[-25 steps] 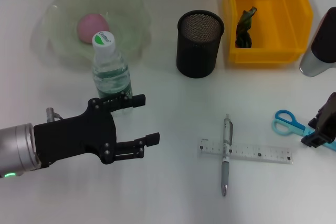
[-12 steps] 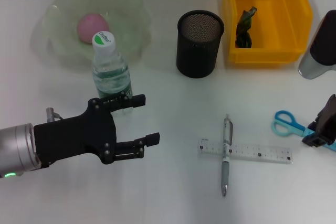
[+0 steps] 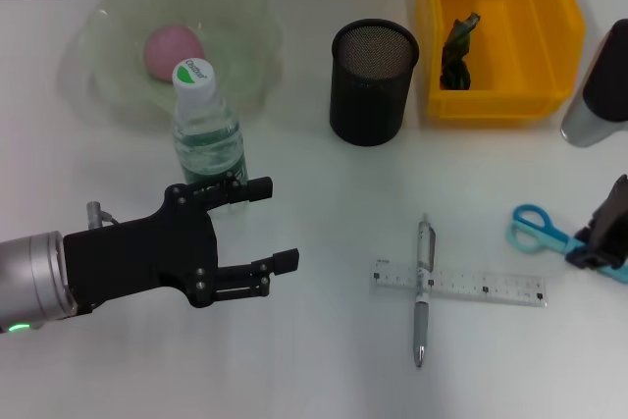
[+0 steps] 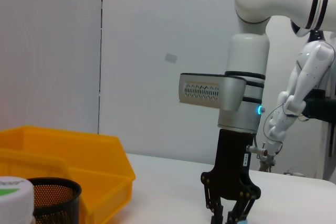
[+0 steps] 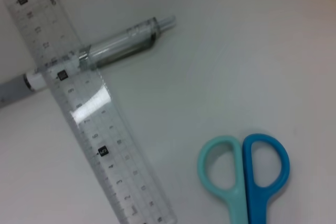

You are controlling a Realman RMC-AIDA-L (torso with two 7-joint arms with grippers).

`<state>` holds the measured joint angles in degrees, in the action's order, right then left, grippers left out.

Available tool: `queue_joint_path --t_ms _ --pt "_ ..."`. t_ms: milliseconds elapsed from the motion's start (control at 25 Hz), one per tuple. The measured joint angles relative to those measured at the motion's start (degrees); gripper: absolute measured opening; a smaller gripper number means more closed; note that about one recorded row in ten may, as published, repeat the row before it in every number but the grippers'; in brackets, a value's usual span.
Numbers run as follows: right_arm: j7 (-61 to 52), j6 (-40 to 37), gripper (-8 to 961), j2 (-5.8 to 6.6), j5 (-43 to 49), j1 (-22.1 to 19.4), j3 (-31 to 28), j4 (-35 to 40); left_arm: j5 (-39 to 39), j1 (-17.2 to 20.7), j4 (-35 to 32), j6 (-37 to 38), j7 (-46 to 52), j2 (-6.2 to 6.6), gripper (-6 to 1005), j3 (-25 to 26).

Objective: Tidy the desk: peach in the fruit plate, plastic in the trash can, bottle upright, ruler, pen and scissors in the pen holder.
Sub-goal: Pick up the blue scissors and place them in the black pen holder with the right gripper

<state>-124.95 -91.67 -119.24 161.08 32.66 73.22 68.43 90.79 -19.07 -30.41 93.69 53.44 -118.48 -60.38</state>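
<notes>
My left gripper (image 3: 278,223) is open and empty, low over the table just in front of the upright water bottle (image 3: 208,139). The pink peach (image 3: 175,49) lies in the glass fruit plate (image 3: 108,17). A dark plastic scrap (image 3: 458,46) lies in the yellow bin (image 3: 549,36). The pen (image 3: 422,291) lies across the clear ruler (image 3: 471,285); both show in the right wrist view, ruler (image 5: 89,114) and pen (image 5: 110,48). My right gripper (image 3: 601,239) is down over the blades of the blue scissors (image 3: 535,228), whose handles show in the right wrist view (image 5: 244,169).
The black mesh pen holder (image 3: 373,80) stands between the plate and the bin. The right arm's silver and black forearm (image 3: 599,85) stands by the bin's right side. The left wrist view shows the right gripper (image 4: 228,214) pointing down at the table.
Almost nothing has moved. The right forearm has shifted slightly; the left arm, the scissors and the other things are still.
</notes>
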Motion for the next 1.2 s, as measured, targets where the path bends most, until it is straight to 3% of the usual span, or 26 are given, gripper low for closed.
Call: queue_joint_path --t_ms 160,280,440,520,640,760,880,1040,1200 --pt "0.1 -1.2 216 -0.01 -4.1 -2.2 -2.7 7.2 0.0 0.0 0.0 0.0 0.0 0.00 821 0.0" --pt "0.3 -1.5 216 0.13 -11.0 -4.2 -10.2 14.5 0.0 0.0 0.0 0.2 0.0 0.00 821 0.0" --pt "5.0 -1.2 217 0.22 -29.1 -6.5 -22.6 18.2 0.0 0.0 0.0 0.2 0.0 -0.05 821 0.0" --pt "9.9 0.7 217 0.00 -40.1 -8.3 -25.9 16.8 0.0 0.0 0.0 0.2 0.0 -0.07 821 0.0" --pt "19.3 5.4 218 0.12 -55.6 -10.1 -26.6 9.7 0.0 -0.2 0.0 0.1 0.0 -0.09 821 0.0" --pt "33.1 7.4 219 0.26 -66.2 -8.7 -26.8 -1.4 0.0 -0.3 0.0 0.0 0.0 -0.08 821 0.0" --pt "44.4 9.4 220 0.36 -72.7 -4.4 -26.9 -14.5 0.0 -0.5 0.0 0.0 0.0 -0.09 821 0.0" --pt "51.4 14.7 221 1.50 -76.9 2.6 -27.0 -31.0 0.0 -0.6 0.0 -0.2 0.0 -0.09 821 0.0" --pt "53.5 20.2 223 2.09 -77.1 7.9 -25.7 -39.1 0.0 -0.6 0.8 -0.2 -0.3 -0.09 821 0.0"
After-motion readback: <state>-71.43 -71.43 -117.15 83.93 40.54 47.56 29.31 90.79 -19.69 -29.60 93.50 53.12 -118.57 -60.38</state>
